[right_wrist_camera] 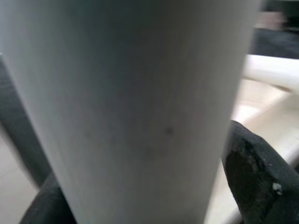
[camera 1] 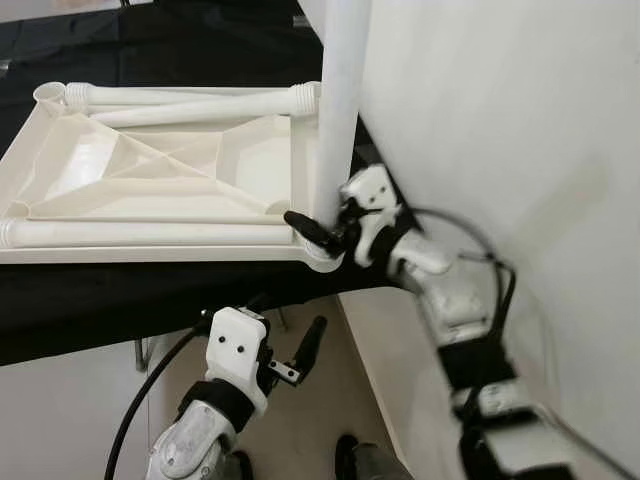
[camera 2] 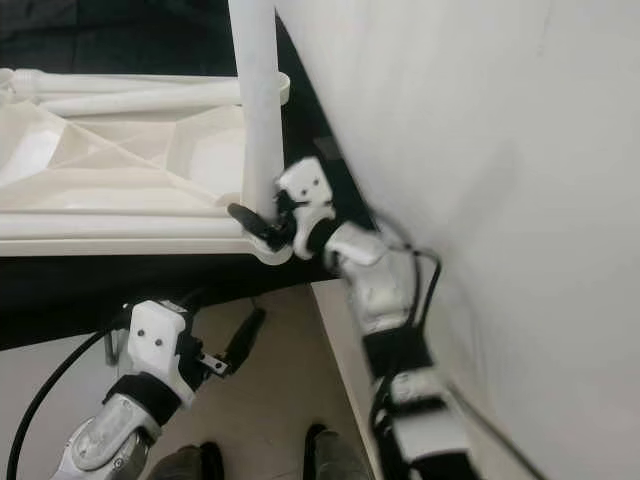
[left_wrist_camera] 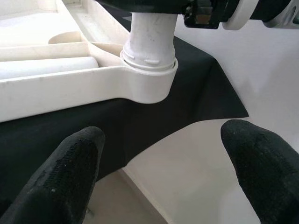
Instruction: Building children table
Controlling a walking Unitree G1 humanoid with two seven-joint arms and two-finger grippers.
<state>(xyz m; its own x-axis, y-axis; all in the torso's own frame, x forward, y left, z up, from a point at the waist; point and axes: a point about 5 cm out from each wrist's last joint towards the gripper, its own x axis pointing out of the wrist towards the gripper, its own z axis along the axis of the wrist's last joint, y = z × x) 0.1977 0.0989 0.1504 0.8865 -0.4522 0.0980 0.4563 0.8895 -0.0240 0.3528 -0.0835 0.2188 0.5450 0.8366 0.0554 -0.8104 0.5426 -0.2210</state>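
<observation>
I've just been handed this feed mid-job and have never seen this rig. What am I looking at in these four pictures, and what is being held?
This is a humanoid robot with two silver arms, each ending in two long black fingers. The two wide pictures come from its head camera, looking down. An upside-down white plastic tabletop lies on a black-covered surface, with three loose white legs resting in it. A fourth, upright leg stands in the near right corner socket. The right gripper is closed around that leg near its base; its wrist camera shows the leg close up between the fingers. The left gripper hangs open below the table edge, its wrist camera looking forward at the socket.
</observation>
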